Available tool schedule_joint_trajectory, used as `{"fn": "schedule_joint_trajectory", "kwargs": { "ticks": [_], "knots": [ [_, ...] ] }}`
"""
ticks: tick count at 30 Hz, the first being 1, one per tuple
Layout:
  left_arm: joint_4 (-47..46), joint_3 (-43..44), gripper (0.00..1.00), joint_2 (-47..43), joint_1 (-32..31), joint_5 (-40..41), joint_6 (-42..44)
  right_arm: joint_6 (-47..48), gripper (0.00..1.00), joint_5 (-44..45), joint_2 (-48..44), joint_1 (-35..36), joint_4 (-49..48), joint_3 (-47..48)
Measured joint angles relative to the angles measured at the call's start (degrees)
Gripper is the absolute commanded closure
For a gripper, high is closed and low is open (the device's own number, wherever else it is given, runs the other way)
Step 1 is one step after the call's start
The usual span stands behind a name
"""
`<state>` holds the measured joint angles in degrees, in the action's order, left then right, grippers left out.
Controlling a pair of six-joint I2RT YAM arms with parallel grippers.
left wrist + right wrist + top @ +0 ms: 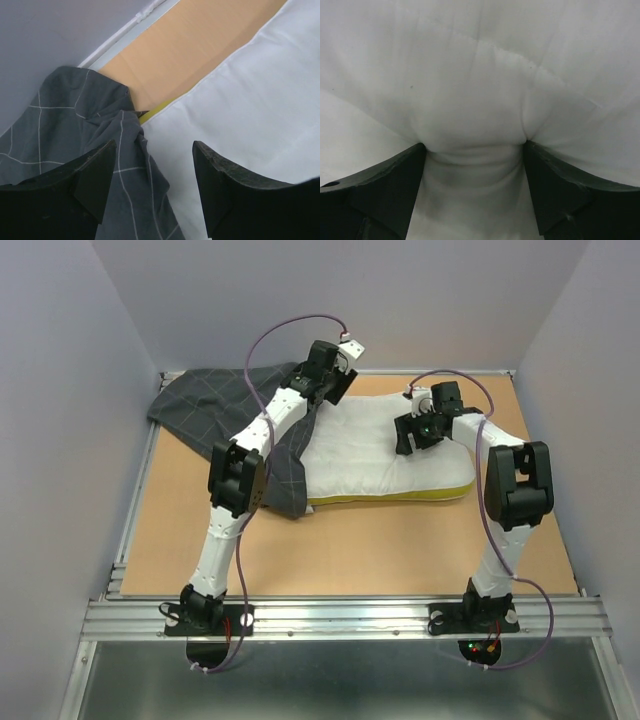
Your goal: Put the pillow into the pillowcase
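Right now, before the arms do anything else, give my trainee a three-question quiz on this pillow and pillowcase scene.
1. True or false: the pillow is wholly inside the pillowcase.
2. Pick one: the fingers of the right gripper press into A) the pillow, B) the pillowcase, C) nothing at all.
3. Fill the gap: the left gripper hangs with its jaws ___ above the line where the dark cloth meets the white pillow.
Key: 1 false, most of the pillow lies bare; 2 A; 3 open.
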<state>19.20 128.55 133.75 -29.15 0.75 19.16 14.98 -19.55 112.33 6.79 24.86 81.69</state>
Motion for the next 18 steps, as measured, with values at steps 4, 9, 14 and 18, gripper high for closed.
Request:
{"fn": "schedule_joint_trajectory", "kwargs": {
  "ticks": [4, 9, 14, 18],
  "knots": [
    [-2.03, 1.44, 0.46, 3.28, 0.9, 3.43, 1.79, 0.2, 0.48, -3.02, 0.17, 0.44, -2.56, -1.27],
    [-2.25, 1.01, 0.46, 6.27, 3.3, 5.03, 2.47, 1.18, 0.57, -6.73, -1.57, 0.57, -5.88, -5.4],
    [-2.38, 0.33, 0.69, 7.15, 4.28, 6.75, 2.14, 2.54, 0.61, -7.89, -2.84, 0.9, -7.15, -7.78],
    [-2.32, 0.55, 1.0, 7.61, 3.91, 7.04, 2.32, 3.28, 0.65, -8.66, -3.85, 0.92, -7.98, -9.29]
  ]
}}
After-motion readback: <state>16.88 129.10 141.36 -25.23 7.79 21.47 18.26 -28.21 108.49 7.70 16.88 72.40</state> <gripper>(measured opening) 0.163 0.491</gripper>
